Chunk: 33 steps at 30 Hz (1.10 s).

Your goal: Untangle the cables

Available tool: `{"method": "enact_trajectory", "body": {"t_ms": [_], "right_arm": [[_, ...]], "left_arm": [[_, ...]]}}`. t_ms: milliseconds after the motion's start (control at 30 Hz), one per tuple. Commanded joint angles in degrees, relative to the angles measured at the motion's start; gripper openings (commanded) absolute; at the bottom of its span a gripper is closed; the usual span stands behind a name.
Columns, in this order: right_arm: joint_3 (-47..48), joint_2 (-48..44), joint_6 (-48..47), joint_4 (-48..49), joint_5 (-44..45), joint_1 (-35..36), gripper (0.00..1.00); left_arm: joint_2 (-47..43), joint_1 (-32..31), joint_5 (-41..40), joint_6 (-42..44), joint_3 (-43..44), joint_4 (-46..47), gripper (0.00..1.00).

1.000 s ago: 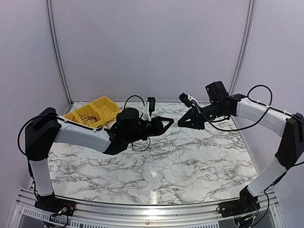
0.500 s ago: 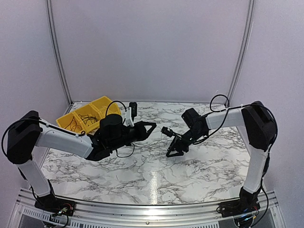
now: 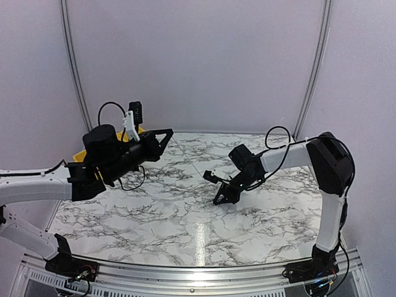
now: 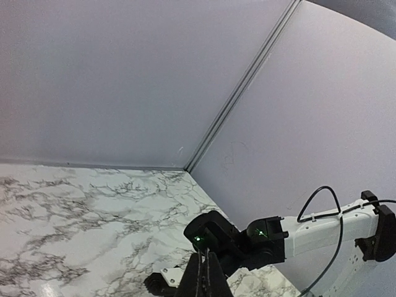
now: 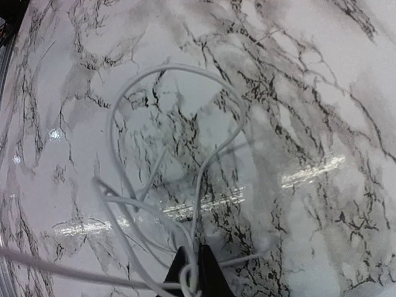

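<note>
The cables (image 5: 195, 205) show in the right wrist view as thin white strands lying in loose crossing loops on the marble table (image 5: 322, 93). My right gripper (image 5: 195, 275) is down at the table, shut on a small bend of cable. In the top view the right gripper (image 3: 219, 198) sits low at centre right. My left gripper (image 3: 166, 137) is raised high at the left, shut on a very thin strand that runs down toward the right gripper. In the left wrist view the left gripper (image 4: 206, 272) has its fingers pressed together, and the right arm (image 4: 260, 238) is at the lower right.
A yellow bin (image 3: 79, 154) at the back left is mostly hidden behind the left arm. The marble table (image 3: 154, 210) is ringed by grey walls, with a metal rail along its near edge.
The left arm has lifted and swung back to the left, drawing its strand up. The right gripper came down to the table, staying nearly shut.
</note>
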Motion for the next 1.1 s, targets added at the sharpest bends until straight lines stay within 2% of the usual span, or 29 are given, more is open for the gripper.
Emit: {"method": "enact_trajectory", "body": {"t_ms": [0, 133, 233, 300, 500, 700, 1067], "right_arm": [[1.2, 1.9, 0.3, -1.5, 4.0, -3.0, 0.08], [1.6, 2.5, 0.6, -2.4, 4.4, -5.1, 0.20], [1.6, 2.4, 0.7, -2.6, 4.5, -6.3, 0.21], [1.7, 2.3, 0.7, -2.7, 4.1, -6.8, 0.18], [2.0, 2.3, 0.4, -3.3, 5.8, -7.0, 0.00], [2.1, 3.0, 2.2, -3.0, 11.9, -9.1, 0.00], [2.0, 2.3, 3.2, -3.3, 17.0, -13.5, 0.00]], "left_arm": [[-9.2, 0.3, -7.8, 12.7, 6.4, -8.4, 0.00], [-14.7, 0.3, -10.7, 17.3, 10.3, -13.2, 0.00], [-17.5, 0.3, -12.6, 19.5, 11.6, -15.0, 0.00], [-18.4, 0.2, -13.5, 20.6, 12.2, -15.8, 0.00], [-18.5, 0.3, -14.2, 22.6, 14.2, -18.4, 0.00], [-19.6, 0.3, -17.1, 27.2, 18.5, -20.8, 0.00], [-18.4, 0.3, -23.0, 38.7, 34.2, -30.2, 0.00]]}}
